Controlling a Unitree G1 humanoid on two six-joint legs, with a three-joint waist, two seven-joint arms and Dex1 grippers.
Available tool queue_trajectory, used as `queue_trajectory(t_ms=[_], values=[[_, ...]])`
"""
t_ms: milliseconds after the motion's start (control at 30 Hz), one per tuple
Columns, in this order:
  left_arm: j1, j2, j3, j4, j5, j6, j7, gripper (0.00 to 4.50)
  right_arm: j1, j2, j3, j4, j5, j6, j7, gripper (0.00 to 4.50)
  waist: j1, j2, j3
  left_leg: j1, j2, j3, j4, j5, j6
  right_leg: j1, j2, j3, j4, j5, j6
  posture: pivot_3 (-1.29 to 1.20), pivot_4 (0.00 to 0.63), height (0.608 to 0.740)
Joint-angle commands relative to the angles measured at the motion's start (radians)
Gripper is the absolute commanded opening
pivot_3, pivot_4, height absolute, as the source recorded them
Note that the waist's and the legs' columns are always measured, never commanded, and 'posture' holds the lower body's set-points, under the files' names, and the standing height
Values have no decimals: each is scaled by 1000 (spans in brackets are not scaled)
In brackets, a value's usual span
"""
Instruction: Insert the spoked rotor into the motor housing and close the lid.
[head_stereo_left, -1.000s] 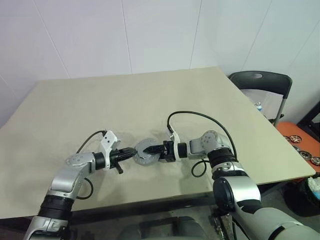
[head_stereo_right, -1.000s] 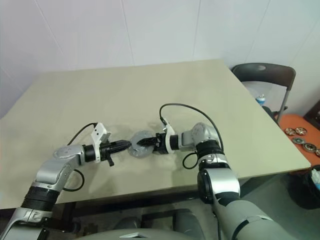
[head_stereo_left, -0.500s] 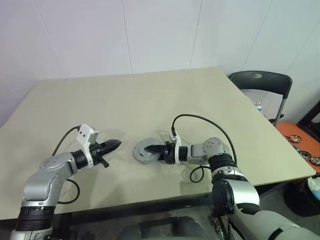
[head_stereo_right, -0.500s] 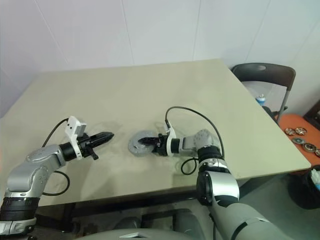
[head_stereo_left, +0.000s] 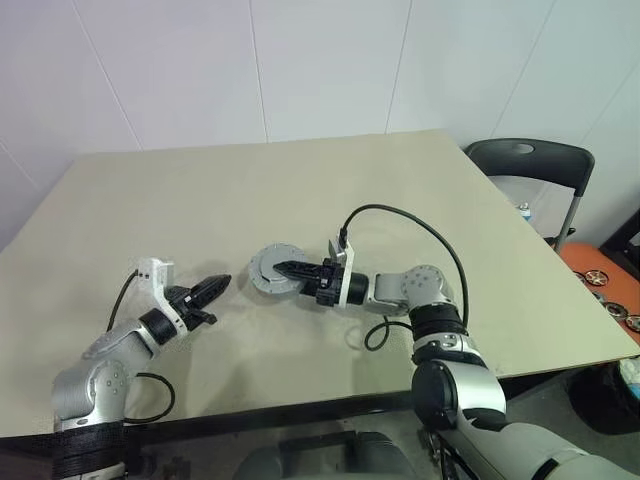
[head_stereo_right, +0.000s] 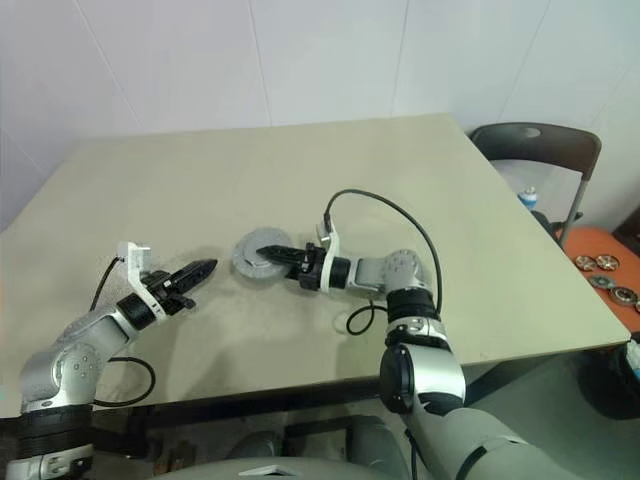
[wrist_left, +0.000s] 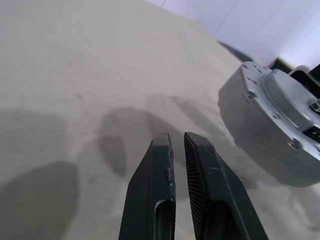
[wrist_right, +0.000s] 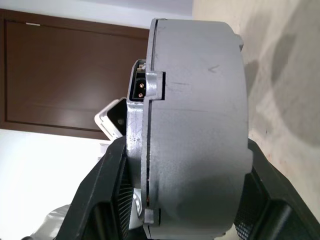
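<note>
The motor housing (head_stereo_left: 268, 272) is a round grey case. My right gripper (head_stereo_left: 283, 268) is shut on it, one finger (wrist_right: 107, 192) on each flat face, and holds it tilted a little above the table. Its flat grey upper face reads as the lid (wrist_left: 295, 105), seated on the housing (wrist_right: 200, 125). The spoked rotor is hidden. To the left of the housing (wrist_left: 265, 125) and apart from it, my left gripper (head_stereo_left: 215, 288) points at it. The left gripper (wrist_left: 177, 142) is shut with nothing in it.
The beige table (head_stereo_left: 150, 200) spreads wide around both arms. A black cable (head_stereo_left: 410, 225) loops up from my right wrist. Past the table's right edge stand a dark chair (head_stereo_left: 530, 160) and an orange tray (head_stereo_left: 610, 290) of small wheels on the floor.
My left gripper has drawn back to the left, away from the housing. My right gripper has raised the housing off the table. The head camera has shifted as well.
</note>
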Motion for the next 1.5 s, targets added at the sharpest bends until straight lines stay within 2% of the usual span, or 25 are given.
queue_trajectory(t_ms=[33, 133, 367, 400, 533, 733, 1167, 1400, 1500], values=[[-3, -35, 59, -33, -88, -5, 18, 1033, -65, -1, -28, 0, 43, -29, 16, 2109, 0, 0, 0, 0, 0, 0, 0, 0, 0, 0, 0, 0, 0, 0, 0, 0, 0, 740], [-1, -55, 79, -36, -159, 23, 21, 1980, -73, -4, -23, 16, 37, -39, 18, 2109, 0, 0, 0, 0, 0, 0, 0, 0, 0, 0, 0, 0, 0, 0, 0, 0, 0, 740], [8, -71, 34, -43, -182, 53, 42, 4252, -89, -19, -7, 53, 24, -61, 26, 2109, 1, 0, 0, 0, 0, 0, 0, 0, 0, 0, 0, 0, 0, 0, 0, 0, 0, 740], [3, -73, 25, -37, -186, 66, 48, 4449, -91, -21, -6, 57, 23, -64, 27, 2109, 2, 0, 0, 0, 0, 0, 0, 0, 0, 0, 0, 0, 0, 0, 0, 0, 0, 740], [-29, -96, -20, -21, -198, 89, 44, 4449, -99, -26, -1, 65, 23, -65, 28, 2109, 7, 0, 0, 0, 0, 0, 1, 0, 0, 0, 0, 0, 0, 0, 0, 0, 0, 740], [-130, -163, -18, 38, -227, 89, 65, 4449, -96, -37, 12, 62, 20, -63, 31, 2109, 15, 0, 0, 0, 0, 1, 1, 0, 0, 0, 1, 0, 1, 0, -1, 0, 0, 740], [-220, -242, 58, 163, -326, 80, 164, 4449, -125, -59, 2, 75, 23, -66, 14, 2109, 15, -1, -1, 0, 0, 1, 2, 0, 0, 0, 1, 1, 1, 1, -1, 0, 0, 740], [-170, -261, 142, 153, -455, 130, 254, 4449, -162, -45, -40, 46, 78, -8, 14, 2109, 14, -1, -1, 0, 0, 1, 2, 0, 0, 0, 1, 1, 1, 1, -1, 0, 0, 740], [-156, -300, 151, 116, -548, 161, 324, 4449, -171, -41, -50, 42, 83, 1, 1, 2109, 16, -1, -1, 0, 0, 1, 2, 0, 0, 0, 1, 1, 1, 1, -1, 0, 0, 740]])
